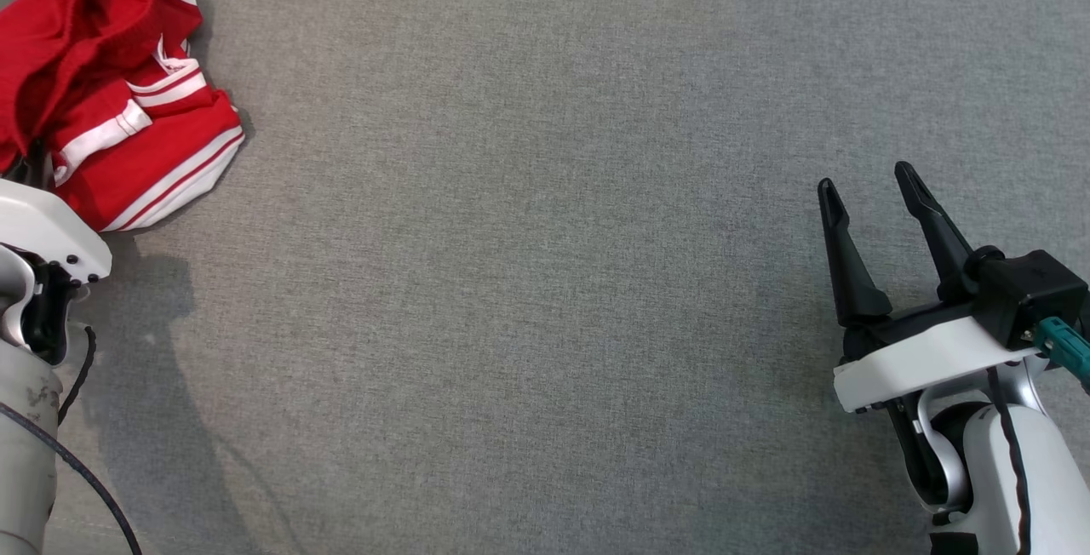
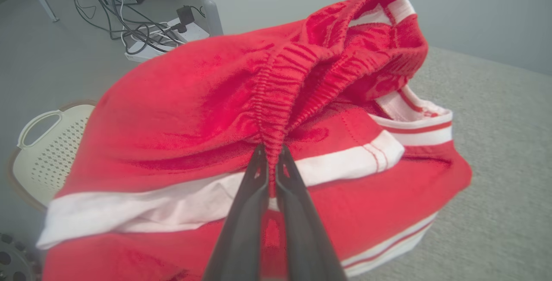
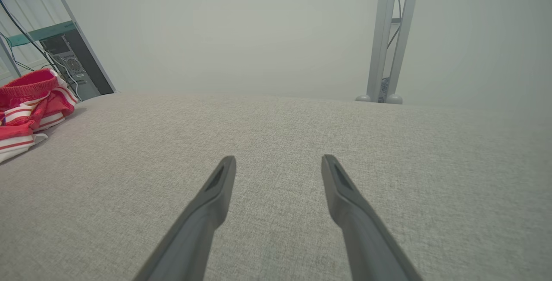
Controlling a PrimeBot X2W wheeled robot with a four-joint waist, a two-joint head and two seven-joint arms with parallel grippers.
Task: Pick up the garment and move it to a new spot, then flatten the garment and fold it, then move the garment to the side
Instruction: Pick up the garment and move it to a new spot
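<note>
The garment (image 1: 119, 104) is a pair of red shorts with white stripes, bunched at the far left corner of the grey table (image 1: 545, 283). In the left wrist view my left gripper (image 2: 271, 154) is shut on a pinch of the garment's (image 2: 224, 113) ribbed red waistband. The head view shows only that arm's white wrist at the left edge, fingers hidden. My right gripper (image 1: 869, 189) hovers open over bare table at the right, far from the garment (image 3: 30, 108). Nothing lies between its fingers (image 3: 215, 195).
Off the table's left side, the left wrist view shows a cream perforated basket (image 2: 47, 143) on the floor and a tangle of cables with a power strip (image 2: 164, 35). A grey metal post (image 3: 388, 35) stands behind the table's far edge.
</note>
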